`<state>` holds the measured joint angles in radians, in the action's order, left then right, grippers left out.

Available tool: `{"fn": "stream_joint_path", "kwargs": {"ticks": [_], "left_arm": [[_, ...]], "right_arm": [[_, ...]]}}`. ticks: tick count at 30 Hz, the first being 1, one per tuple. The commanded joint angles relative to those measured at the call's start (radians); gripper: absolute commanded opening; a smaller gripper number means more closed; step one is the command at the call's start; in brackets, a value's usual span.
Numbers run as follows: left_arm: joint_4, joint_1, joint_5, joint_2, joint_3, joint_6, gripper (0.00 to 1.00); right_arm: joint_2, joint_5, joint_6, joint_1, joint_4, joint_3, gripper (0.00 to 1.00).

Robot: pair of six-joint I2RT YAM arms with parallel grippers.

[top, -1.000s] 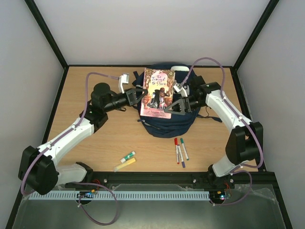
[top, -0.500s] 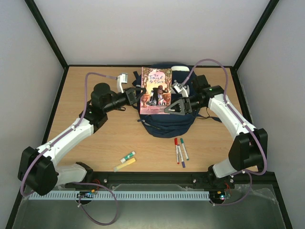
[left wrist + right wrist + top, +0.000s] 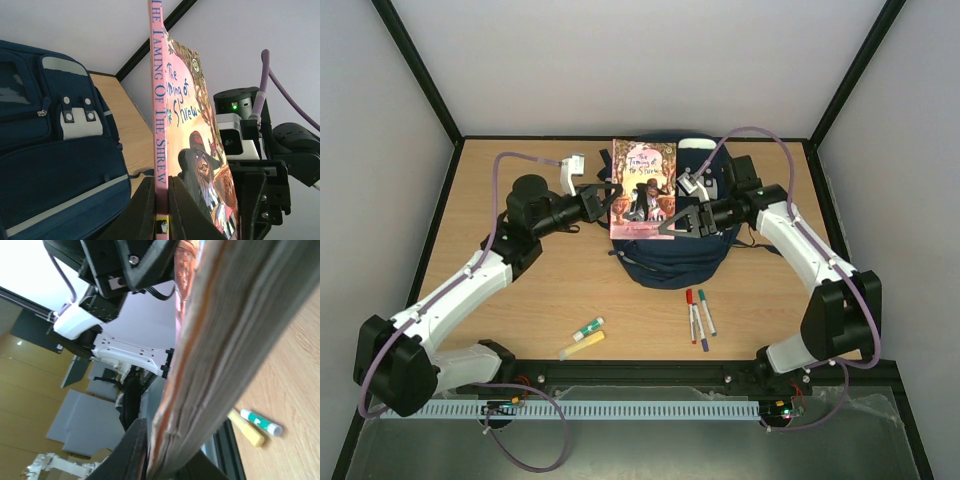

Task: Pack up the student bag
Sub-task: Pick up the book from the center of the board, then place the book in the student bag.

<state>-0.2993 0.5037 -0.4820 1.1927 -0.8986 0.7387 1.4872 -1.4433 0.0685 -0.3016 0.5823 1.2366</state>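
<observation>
Two end effectors share one load on my screens: a paperback book (image 3: 642, 188) lifted over the backpack (image 3: 665, 262). The left end effector (image 3: 612, 203) is clenched on the book's pink spine; my left wrist view shows a finger (image 3: 142, 212) pressed against each side of it. The right end effector (image 3: 670, 222) grasps the opposite edge, with the page block wedged between its fingers (image 3: 134, 450) in the right wrist view. The book's cover faces the overhead camera and its title reads upright there, so its long axis runs near to far. The backpack lies flat at the far middle of the bench (image 3: 620, 305), front pockets and pale stripes upward. Its long axis also runs near to far, with a rounded end toward the arm bases. I cannot tell which end is its top. Three markers (image 3: 698, 318) lie on the bench close to that rounded end. Two small tubes (image 3: 587, 337) lie near the front edge, well apart from the backpack.
</observation>
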Motion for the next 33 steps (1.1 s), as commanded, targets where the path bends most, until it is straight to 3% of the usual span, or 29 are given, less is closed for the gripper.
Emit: {"fn": "stream_joint_path", "kwargs": {"ticks": [1,5,11,12,15,18,26,33], "left_arm": [[0.065,0.003,0.038,-0.029,-0.04,-0.083,0.03],[0.102,0.004,0.052,-0.041,-0.046,-0.119,0.02],[0.116,0.006,0.07,-0.059,-0.023,-0.14,0.05],[0.123,0.006,0.077,-0.058,-0.021,-0.146,0.12],[0.172,0.005,0.109,-0.042,-0.029,-0.173,0.48],[0.233,0.011,0.143,-0.019,-0.043,-0.212,0.64],[0.432,0.155,0.341,0.126,-0.156,-0.448,0.66],[0.544,0.373,0.568,0.355,-0.31,-0.702,0.65]], "right_arm": [[-0.065,0.047,-0.177,-0.005,-0.158,-0.048,0.11],[-0.104,0.141,-0.263,-0.004,-0.243,-0.091,0.01],[-0.128,0.314,-0.277,0.009,-0.259,-0.113,0.01],[-0.128,0.338,-0.276,0.016,-0.259,-0.112,0.01],[-0.127,0.448,-0.238,0.057,-0.215,-0.088,0.01],[-0.128,0.537,-0.192,0.111,-0.17,-0.069,0.01],[-0.187,0.886,0.022,0.249,-0.061,-0.099,0.01],[-0.283,1.032,0.125,0.395,-0.021,-0.184,0.01]]}}
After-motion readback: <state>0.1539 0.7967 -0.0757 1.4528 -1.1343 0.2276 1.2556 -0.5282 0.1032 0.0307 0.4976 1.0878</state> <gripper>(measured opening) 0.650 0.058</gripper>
